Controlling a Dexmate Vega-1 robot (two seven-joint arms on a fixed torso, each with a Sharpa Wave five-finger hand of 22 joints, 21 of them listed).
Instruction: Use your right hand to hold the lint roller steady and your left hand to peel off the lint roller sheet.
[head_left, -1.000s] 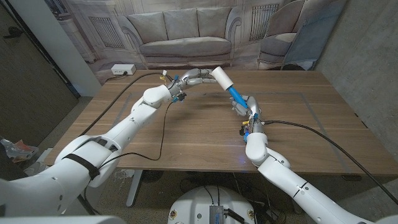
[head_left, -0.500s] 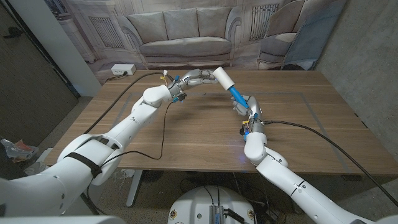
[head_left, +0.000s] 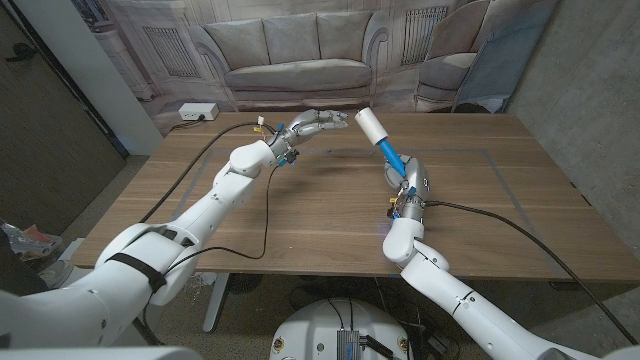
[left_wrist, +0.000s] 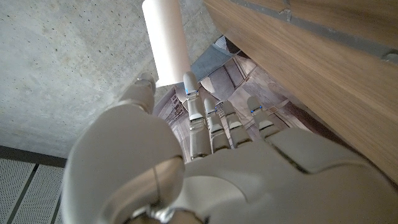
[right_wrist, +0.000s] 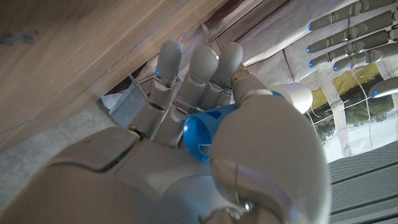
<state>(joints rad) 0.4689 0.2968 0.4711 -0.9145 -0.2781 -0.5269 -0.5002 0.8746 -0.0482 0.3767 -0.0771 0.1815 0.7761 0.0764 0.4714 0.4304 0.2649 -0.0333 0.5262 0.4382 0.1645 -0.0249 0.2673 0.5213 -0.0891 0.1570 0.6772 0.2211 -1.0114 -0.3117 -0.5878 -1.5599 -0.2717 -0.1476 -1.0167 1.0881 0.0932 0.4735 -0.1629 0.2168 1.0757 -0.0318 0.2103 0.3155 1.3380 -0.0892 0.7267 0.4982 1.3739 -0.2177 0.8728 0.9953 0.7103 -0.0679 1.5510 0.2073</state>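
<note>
The lint roller has a white roll (head_left: 369, 124) and a blue handle (head_left: 388, 151). It stands tilted above the far middle of the table. My right hand (head_left: 409, 178) grips the handle from below; the right wrist view shows its fingers wrapped round the blue handle (right_wrist: 199, 135), with the roll (right_wrist: 299, 94) beyond. My left hand (head_left: 316, 122) hovers to the left of the roll with its fingers stretched toward it and a small gap between. In the left wrist view its fingertips (left_wrist: 189, 81) end just short of the roll (left_wrist: 165, 38). I see no peeled sheet.
A white power strip (head_left: 198, 112) lies at the table's far left corner. A black cable (head_left: 262, 205) runs from the left wrist across the wooden table (head_left: 300, 230). Another cable (head_left: 520, 225) trails from the right wrist. A sofa-print backdrop hangs behind.
The left fingers touched the roll earlier; now there is a gap. The right hand has swung the roller a little to the right and more upright.
</note>
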